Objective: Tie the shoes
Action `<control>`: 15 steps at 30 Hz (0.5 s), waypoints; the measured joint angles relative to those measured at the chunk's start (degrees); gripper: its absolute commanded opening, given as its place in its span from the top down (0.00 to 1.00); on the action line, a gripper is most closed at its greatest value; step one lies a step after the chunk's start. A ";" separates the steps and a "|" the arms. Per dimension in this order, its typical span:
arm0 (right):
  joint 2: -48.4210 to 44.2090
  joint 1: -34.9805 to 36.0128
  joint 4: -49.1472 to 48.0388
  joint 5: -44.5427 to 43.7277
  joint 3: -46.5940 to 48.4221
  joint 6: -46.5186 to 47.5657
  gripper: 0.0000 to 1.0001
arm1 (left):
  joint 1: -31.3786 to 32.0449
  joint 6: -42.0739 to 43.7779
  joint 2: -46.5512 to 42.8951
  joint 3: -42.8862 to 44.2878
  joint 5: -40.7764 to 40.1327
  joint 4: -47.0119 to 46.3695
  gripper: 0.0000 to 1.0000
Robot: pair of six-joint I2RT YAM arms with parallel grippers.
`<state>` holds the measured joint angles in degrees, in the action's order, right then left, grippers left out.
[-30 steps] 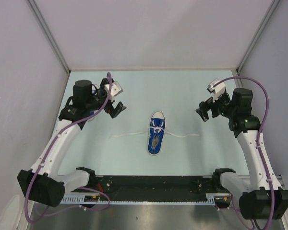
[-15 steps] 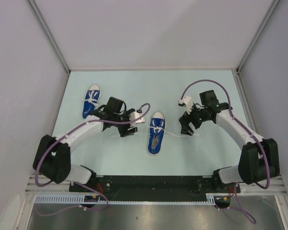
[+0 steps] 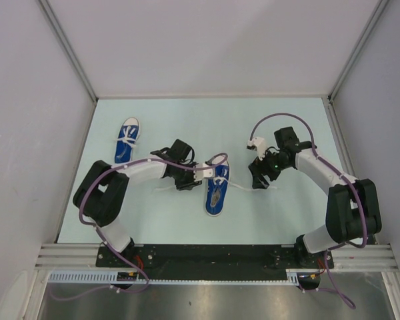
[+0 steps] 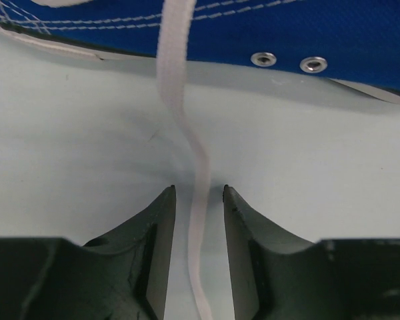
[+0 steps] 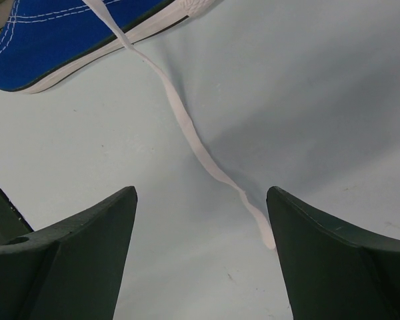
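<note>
Left gripper (image 4: 199, 190): fingers (image 4: 161, 220) are standing narrow with one white lace (image 4: 177, 87) running straight down the gap. A sliver of table (image 4: 67, 133) is showing on each side of the lace, so the pads are not pinching it yet. The lace is lying flat and bending slightly just ahead of the fingertips. Straight ahead of them the lace is climbing the blue canvas side of the centre shoe (image 4: 287, 33), next to two metal eyelets.

Right gripper (image 5: 200, 193): fingers (image 5: 100, 227) are standing wide apart and gripping nothing. The other lace (image 5: 187, 133) is lying loose on the table between them, its free end nearest the right-hand finger. It is trailing away ahead and to the left, up to the white sole and blue side of the same shoe.

Top view: the two grippers are sitting low on either side of the centre shoe. A second shoe (image 3: 125, 141) is lying well apart, behind the left gripper on the side away from the centre shoe.
</note>
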<state>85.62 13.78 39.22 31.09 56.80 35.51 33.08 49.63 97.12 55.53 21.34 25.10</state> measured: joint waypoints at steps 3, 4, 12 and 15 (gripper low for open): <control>0.02 -0.52 -0.02 0.02 0.00 -0.15 0.17 | 0.09 -0.07 0.79 0.92 -0.33 -0.48 0.59; 0.07 -0.57 0.00 0.04 0.00 -0.20 0.17 | 0.07 -0.07 1.05 1.29 -0.42 -0.55 0.60; 0.13 -1.14 -0.02 0.63 0.00 -1.09 0.21 | 0.17 -0.17 2.19 2.34 -0.26 -1.05 1.00; 0.13 -1.16 -0.17 1.03 -0.04 -1.88 0.27 | 0.17 -0.61 2.19 2.36 0.46 -1.07 1.00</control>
<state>85.76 12.62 39.05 32.12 56.75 33.63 33.26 49.01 99.31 57.89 21.80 24.03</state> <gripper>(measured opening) 0.760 0.019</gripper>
